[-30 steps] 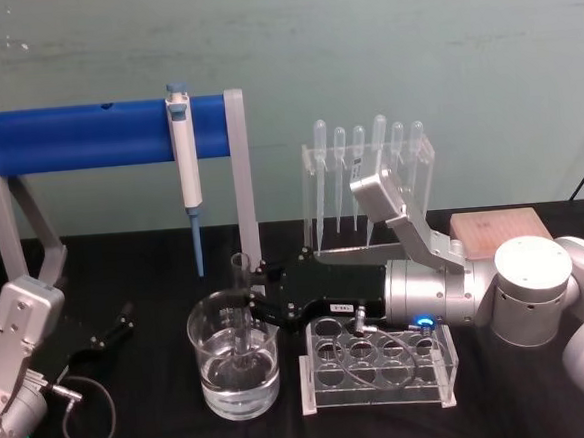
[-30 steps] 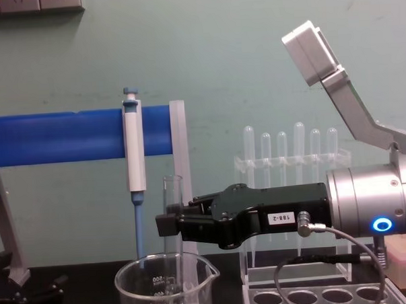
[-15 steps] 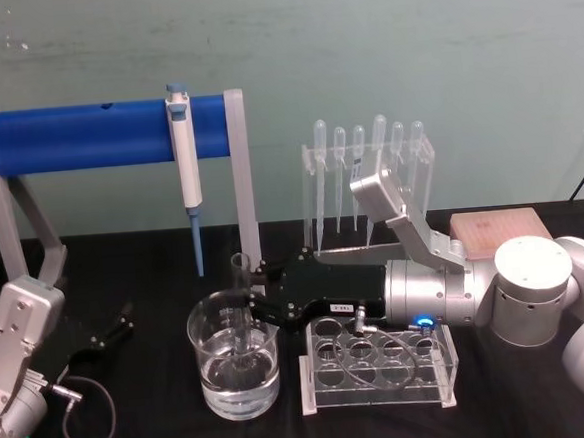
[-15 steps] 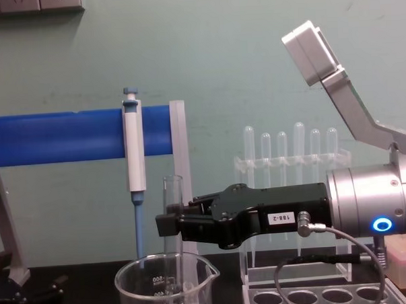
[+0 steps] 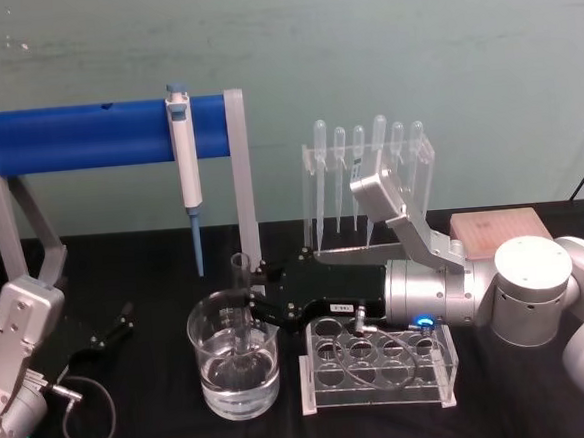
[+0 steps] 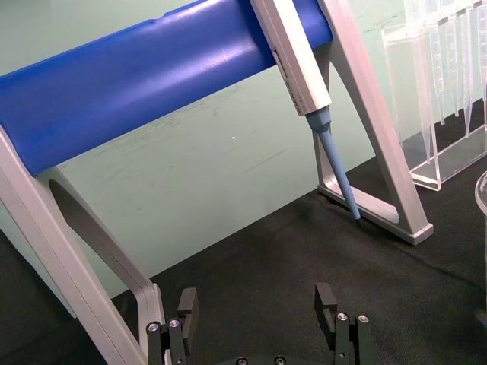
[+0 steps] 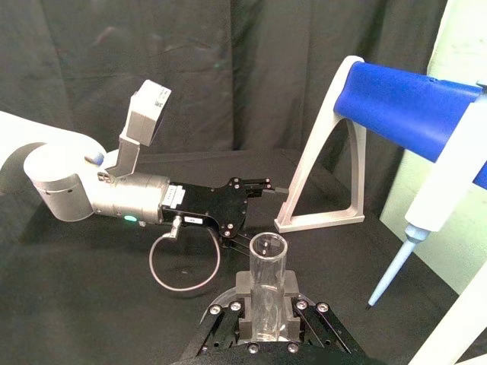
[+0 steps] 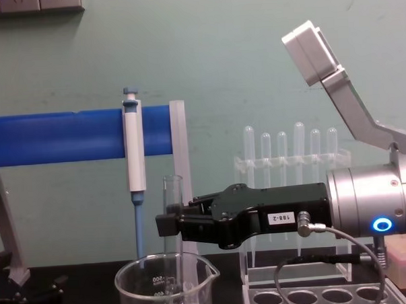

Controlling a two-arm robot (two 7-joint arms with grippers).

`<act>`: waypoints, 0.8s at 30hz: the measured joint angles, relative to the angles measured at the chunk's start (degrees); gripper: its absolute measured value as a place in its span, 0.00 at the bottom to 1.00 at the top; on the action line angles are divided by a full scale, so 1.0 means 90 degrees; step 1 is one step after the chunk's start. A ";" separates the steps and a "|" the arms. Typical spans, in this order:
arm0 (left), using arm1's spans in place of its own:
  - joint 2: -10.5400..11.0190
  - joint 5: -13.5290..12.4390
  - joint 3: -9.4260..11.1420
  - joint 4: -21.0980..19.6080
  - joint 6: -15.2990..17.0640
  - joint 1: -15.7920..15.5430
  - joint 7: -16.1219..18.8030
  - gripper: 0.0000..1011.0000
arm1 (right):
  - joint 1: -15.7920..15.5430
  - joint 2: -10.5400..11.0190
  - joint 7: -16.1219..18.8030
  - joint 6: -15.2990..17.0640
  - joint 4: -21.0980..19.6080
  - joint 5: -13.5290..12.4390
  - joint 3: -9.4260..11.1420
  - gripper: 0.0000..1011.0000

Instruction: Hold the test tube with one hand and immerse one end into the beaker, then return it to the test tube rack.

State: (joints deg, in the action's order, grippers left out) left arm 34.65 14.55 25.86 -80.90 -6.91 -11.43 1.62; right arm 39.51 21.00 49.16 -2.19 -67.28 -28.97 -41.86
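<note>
Dipping looks underway: test tube (image 5: 240, 275) is clamped by right gripper (image 5: 250, 304), tip in beaker (image 5: 204, 370); straight lift to rack (image 5: 380, 395) is needed next; left gripper (image 6: 256, 304) is parked, spread wide.

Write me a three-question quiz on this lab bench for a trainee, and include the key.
1. True or false: the test tube stands in the test tube rack.
2. Which one holds the tube? A. the left gripper B. the right gripper C. nothing
3. Fill in: the tube's lower end is inside the ____.

Key:
1. False. It is held upright over the beaker, beside the rack.
2. B. The left gripper is open, off to the left.
3. beaker
</note>
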 joint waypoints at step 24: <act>0.0000 0.0000 0.0000 0.0000 0.0000 0.0000 0.0000 0.99 | 0.0000 0.0000 0.0000 0.0000 0.0000 0.0000 0.0000 0.22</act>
State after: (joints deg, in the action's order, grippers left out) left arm 34.65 14.55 25.86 -80.90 -6.91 -11.43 1.62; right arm 39.51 21.00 49.16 -2.19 -67.27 -28.97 -41.86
